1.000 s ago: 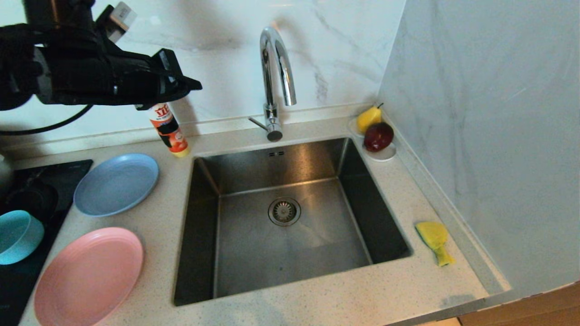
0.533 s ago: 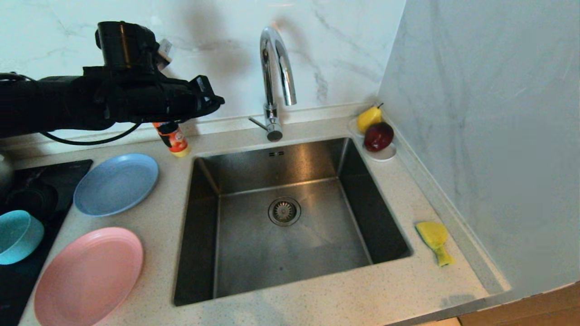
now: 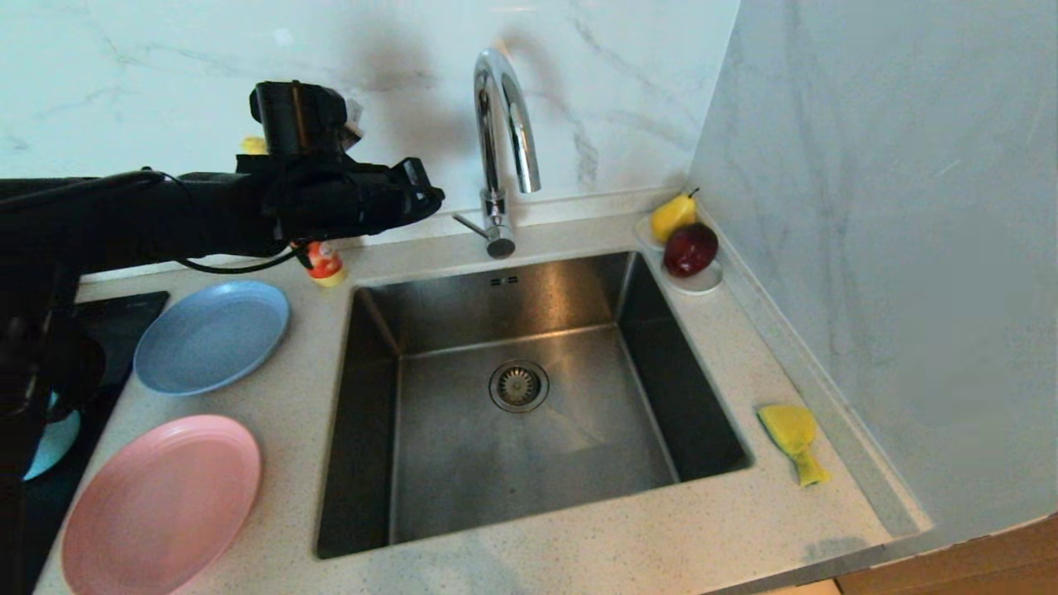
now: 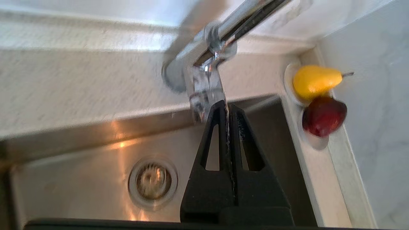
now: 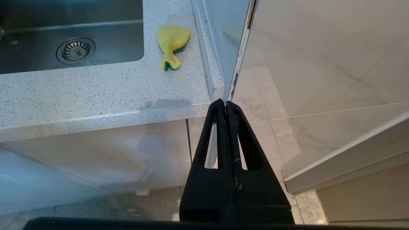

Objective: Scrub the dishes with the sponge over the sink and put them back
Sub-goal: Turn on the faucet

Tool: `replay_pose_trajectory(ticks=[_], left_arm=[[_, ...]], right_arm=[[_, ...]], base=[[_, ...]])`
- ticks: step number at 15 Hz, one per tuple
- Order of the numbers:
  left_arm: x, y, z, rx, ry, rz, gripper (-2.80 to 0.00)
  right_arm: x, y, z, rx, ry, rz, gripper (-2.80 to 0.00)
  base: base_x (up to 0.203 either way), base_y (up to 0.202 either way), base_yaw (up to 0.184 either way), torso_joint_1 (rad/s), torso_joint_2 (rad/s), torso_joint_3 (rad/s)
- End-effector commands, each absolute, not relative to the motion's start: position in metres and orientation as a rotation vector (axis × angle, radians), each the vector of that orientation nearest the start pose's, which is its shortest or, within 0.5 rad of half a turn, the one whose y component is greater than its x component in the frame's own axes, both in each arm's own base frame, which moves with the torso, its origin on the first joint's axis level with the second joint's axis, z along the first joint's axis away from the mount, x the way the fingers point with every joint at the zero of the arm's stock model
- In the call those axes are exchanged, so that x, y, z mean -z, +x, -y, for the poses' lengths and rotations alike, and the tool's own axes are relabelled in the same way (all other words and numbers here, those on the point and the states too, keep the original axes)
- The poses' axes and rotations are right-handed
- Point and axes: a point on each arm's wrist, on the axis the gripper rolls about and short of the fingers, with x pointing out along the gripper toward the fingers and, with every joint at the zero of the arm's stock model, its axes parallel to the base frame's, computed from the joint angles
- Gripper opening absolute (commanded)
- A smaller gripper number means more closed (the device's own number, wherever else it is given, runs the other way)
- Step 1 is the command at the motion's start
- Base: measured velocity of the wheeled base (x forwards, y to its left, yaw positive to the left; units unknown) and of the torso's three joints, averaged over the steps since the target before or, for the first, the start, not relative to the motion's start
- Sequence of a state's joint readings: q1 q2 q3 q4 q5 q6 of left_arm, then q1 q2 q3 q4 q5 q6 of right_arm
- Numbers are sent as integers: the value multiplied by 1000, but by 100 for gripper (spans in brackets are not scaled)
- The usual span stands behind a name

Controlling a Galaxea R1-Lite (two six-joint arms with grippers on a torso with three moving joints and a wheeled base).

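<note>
Overhead, the left gripper [image 3: 430, 198] hangs closed and empty above the counter's back edge, its tip aimed at the tall chrome arched tap [image 3: 504, 149] and near its lever. The large square stainless-steel sink [image 3: 521, 397] lies below and ahead of it. The matte blue round plate [image 3: 212, 335] and matte pink round plate [image 3: 161, 504] rest on the counter to the sink's left, under that arm, with the teal round bowl [image 3: 51, 442] mostly hidden beside them. The bent yellow sponge with its green scouring layer [image 3: 792, 438] lies across the basin on the right-hand counter, its long axis running roughly front to back.

From the left wrist, the two black fingers [image 4: 220, 127] are pressed together, pointing at the tap's base [image 4: 204, 86], holding nothing.

From the right wrist, the right gripper [image 5: 226, 103] is likewise closed and empty, parked higher than the counter, just past its front edge; the sponge [image 5: 172, 44] lies on the counter farther back. I judge the right arm far nearer the sponge, the left nearer the dishes.
</note>
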State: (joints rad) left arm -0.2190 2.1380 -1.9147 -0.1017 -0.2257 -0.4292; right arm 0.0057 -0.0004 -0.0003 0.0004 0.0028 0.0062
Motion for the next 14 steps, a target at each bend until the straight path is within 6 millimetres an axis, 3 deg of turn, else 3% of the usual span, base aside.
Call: replay_pose_trajectory(ticks=[1, 14], left_arm=[[-256, 451, 111, 414, -422, -228, -280], [-239, 463, 115, 389, -420, -208, -280]], right_arm=[[-75, -23, 0, -9, 6, 0, -280], [-75, -23, 0, -9, 6, 0, -280]], base=[[0, 0, 0, 0, 0, 0], [0, 0, 0, 0, 0, 0]])
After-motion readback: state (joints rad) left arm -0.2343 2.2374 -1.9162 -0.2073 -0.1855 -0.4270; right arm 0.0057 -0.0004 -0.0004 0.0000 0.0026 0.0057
